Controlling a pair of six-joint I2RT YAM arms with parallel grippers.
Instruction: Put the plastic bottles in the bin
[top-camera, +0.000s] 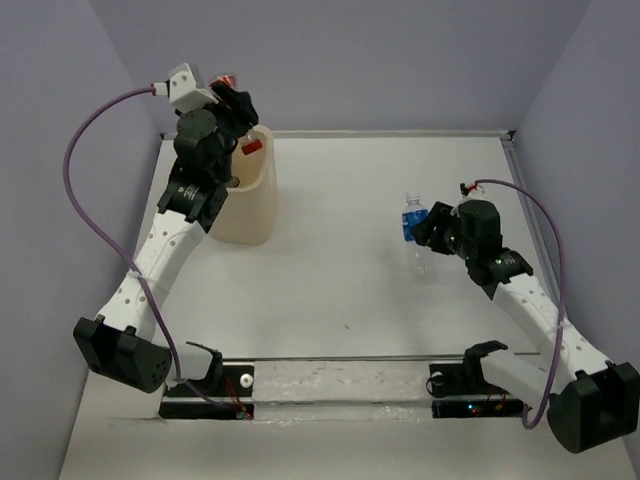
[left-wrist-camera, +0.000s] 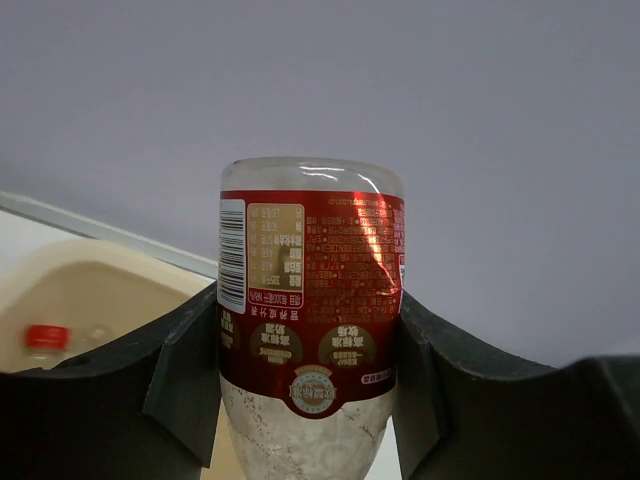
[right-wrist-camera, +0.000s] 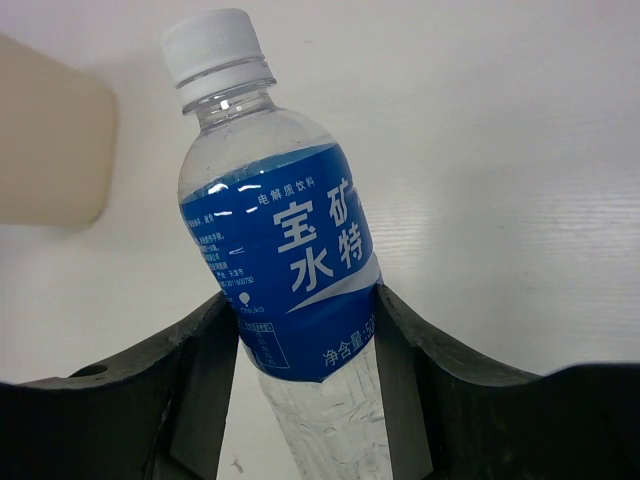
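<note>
My left gripper (top-camera: 232, 98) is raised over the back left of the table, shut on a red-labelled clear bottle (top-camera: 226, 80). In the left wrist view the bottle (left-wrist-camera: 310, 290) stands base-up between the fingers (left-wrist-camera: 185, 370), just beside and above the cream bin's mouth (left-wrist-camera: 90, 285). A red-capped bottle (left-wrist-camera: 45, 337) lies inside the bin (top-camera: 255, 205). My right gripper (top-camera: 432, 228) is shut on a blue-labelled bottle (top-camera: 414, 222) with a white cap, right of the table's middle. In the right wrist view this bottle (right-wrist-camera: 285, 250) sits between the fingers (right-wrist-camera: 205, 370), cap pointing away.
The bin shows as a blurred beige shape at the left of the right wrist view (right-wrist-camera: 50, 140). Grey walls close the table at the back and sides. The arm bases and a rail (top-camera: 340, 385) lie along the near edge.
</note>
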